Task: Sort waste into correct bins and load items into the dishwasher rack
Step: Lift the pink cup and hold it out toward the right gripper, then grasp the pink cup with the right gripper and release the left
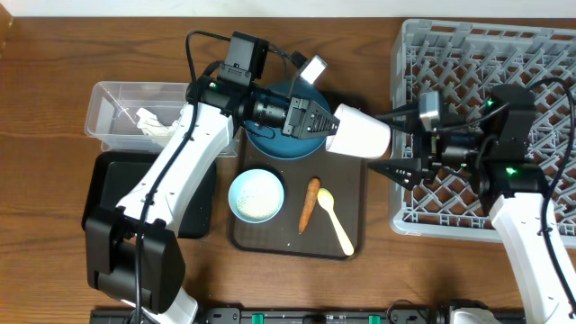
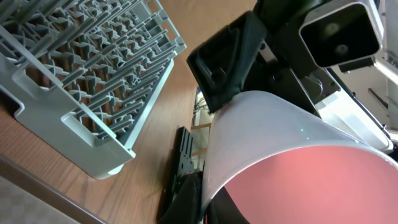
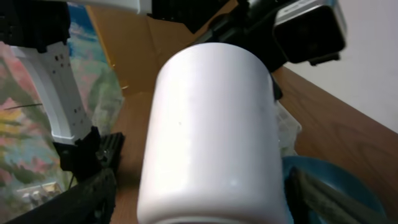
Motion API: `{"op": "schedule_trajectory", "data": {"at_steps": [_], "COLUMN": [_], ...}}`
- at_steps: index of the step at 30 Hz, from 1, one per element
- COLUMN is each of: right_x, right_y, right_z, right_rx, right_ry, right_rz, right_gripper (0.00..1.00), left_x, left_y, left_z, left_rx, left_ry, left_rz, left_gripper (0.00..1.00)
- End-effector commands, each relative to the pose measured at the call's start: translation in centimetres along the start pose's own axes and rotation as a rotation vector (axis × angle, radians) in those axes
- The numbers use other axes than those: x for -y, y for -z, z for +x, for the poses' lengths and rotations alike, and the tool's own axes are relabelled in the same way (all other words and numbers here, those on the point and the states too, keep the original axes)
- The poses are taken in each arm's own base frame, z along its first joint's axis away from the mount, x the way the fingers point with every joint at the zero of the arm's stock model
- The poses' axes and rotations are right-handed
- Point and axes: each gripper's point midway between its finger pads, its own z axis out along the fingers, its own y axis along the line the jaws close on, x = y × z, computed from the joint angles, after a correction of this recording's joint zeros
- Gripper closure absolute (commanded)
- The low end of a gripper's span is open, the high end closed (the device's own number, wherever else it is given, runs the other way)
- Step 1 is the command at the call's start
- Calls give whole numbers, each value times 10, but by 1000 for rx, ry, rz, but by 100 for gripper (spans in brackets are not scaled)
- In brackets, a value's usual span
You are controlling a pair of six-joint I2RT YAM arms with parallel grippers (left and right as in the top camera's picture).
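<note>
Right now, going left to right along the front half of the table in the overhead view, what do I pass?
Black tray → bowl → carrot → spoon → dishwasher rack. I left out the brown serving tray, since it lies under the middle three.

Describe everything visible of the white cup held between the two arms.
The cup is smooth, white outside and pink inside, plastic-looking, no handle visible. It is held sideways beside the rack. The left gripper pinches its rim; the right gripper, open, flanks its base, contact unclear.
</note>
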Motion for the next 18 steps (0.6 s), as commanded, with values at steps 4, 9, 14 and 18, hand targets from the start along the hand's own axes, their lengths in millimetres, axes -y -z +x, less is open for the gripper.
{"op": "schedule_trajectory", "data": {"at_steps": [4,9,14,18], "right_x": [-7,-8,-7,-7], "right_y": [-7,-8,-8,-8], "right_z": [-6,-6,-7,-8], "right_rx": [3,4,5,6], "right_ry": [24,34,47,48], "right_rz": [-45,-48,-48,-48], "right_gripper": [18,21,23,27], "left_x": [1,2,3,3], "left_y": [-3,-6,-8,-8], "left_z": [1,2,3,4], "left_rx": [-8,-14,-18,-20], "left_ry": [15,15,18,25], "left_rz": [11,14,16,17], "left_gripper": [94,94,94,94]}}
